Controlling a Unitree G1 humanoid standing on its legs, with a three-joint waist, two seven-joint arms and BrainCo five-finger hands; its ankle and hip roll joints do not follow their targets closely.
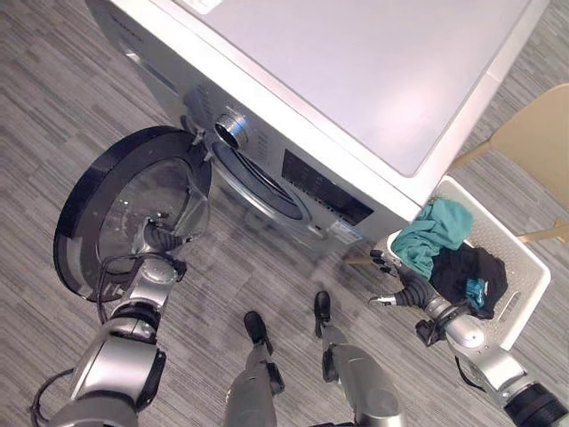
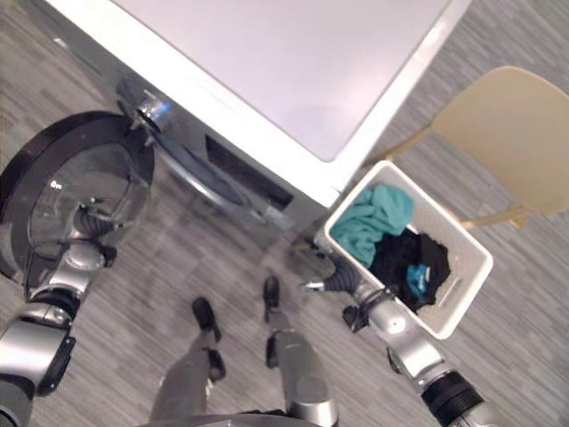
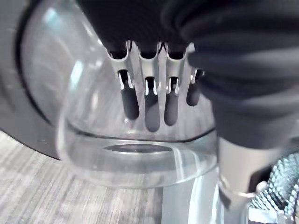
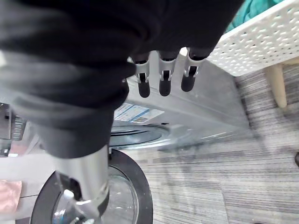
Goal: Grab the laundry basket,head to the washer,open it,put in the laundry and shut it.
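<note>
Left hand (image 1: 158,238) is moving quickly close to the glass bowl of the washer door (image 1: 89,213), fingers (image 3: 145,105) straight and relaxed, holding nothing; dark tips are close to the clear bulge just past them. Right hand (image 1: 397,283) is hanging by the near corner of the laundry basket (image 1: 524,294), fingers (image 4: 161,81) loosely straight, gripping nothing, tips just short of the basket's wall.

Risks, as I'm judging them:
- Door is hanging wide open on its hinge. If the left fingers are pushing on smooth curved glass, they are likely to slip, or swing the door shut before loading.
- Basket is sitting on a chair beside the washer corner. A sideways knock from the right fingers could tip or slide it.
- Clothes are piled loose and soft, so a shallow pinch may be pulling 1 piece and dragging another over the rim.

Near the fingers: door is round, thick black ring, clear domed glass, glossy. Basket is white plastic, rectangular, perforated walls, rigid. Inside it, beyond the right fingertips, a teal cloth (image 1: 434,233) is bunching over the washer-side edge and a black garment (image 1: 471,271) is lying in front of it, both crumpled, limp.

Further off: drum opening (image 1: 253,178), dark, ringed by a grey seal; washer (image 1: 356,71) silver-grey, flat matte top, chrome knob (image 1: 231,126), dark control panel (image 1: 324,187). Floor is grey striped carpet.

Laundry is not yet loaded.
</note>
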